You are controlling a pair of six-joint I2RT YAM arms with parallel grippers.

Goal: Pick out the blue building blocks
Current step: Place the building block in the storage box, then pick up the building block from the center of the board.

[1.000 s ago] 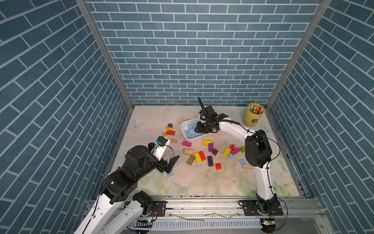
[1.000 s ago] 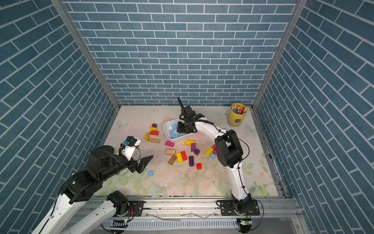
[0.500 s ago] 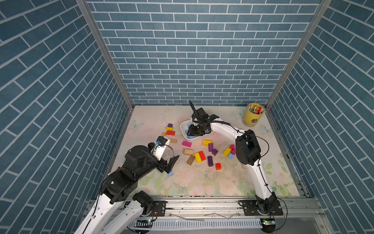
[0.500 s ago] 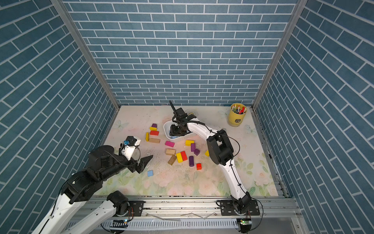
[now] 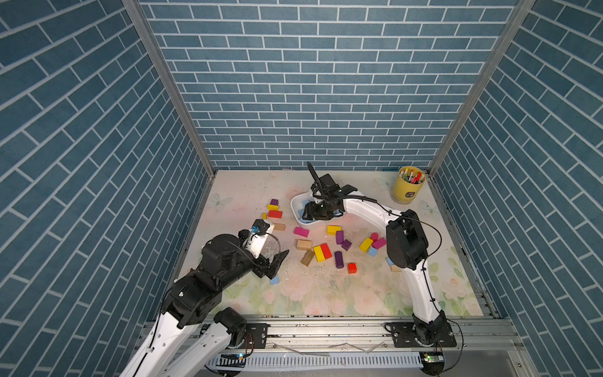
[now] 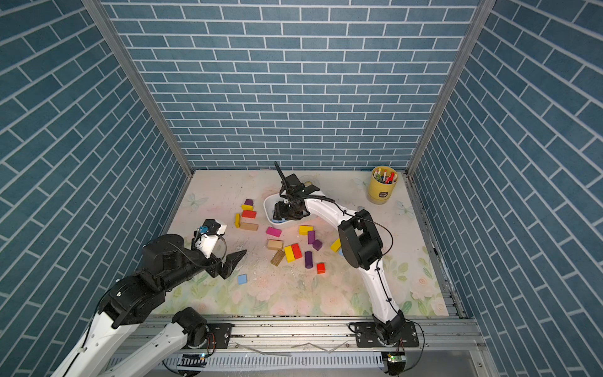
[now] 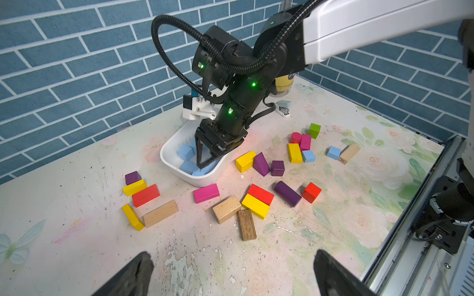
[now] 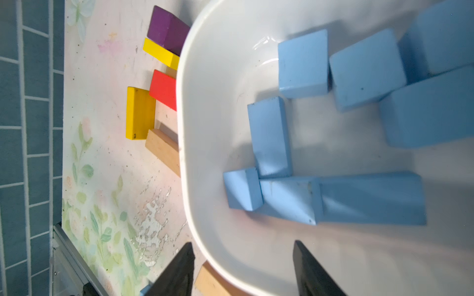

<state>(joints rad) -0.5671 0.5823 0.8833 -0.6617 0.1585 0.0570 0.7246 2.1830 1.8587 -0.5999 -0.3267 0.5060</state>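
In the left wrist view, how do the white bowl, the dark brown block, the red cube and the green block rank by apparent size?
1. white bowl
2. dark brown block
3. red cube
4. green block, though it lies farther from the camera, so this is less sure.

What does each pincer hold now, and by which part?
Nothing. The right pincer stands open over the white tub, its blue blocks lying free; the left pincer is open and empty.

sky-blue blocks [image 8: 304,62], matte, several piled in bowl [image 8: 205,128], cubes and bricks, some tilted, lone cube [image 6: 242,279] front-left on table [image 6: 293,300], two small ones [image 7: 308,156] at right
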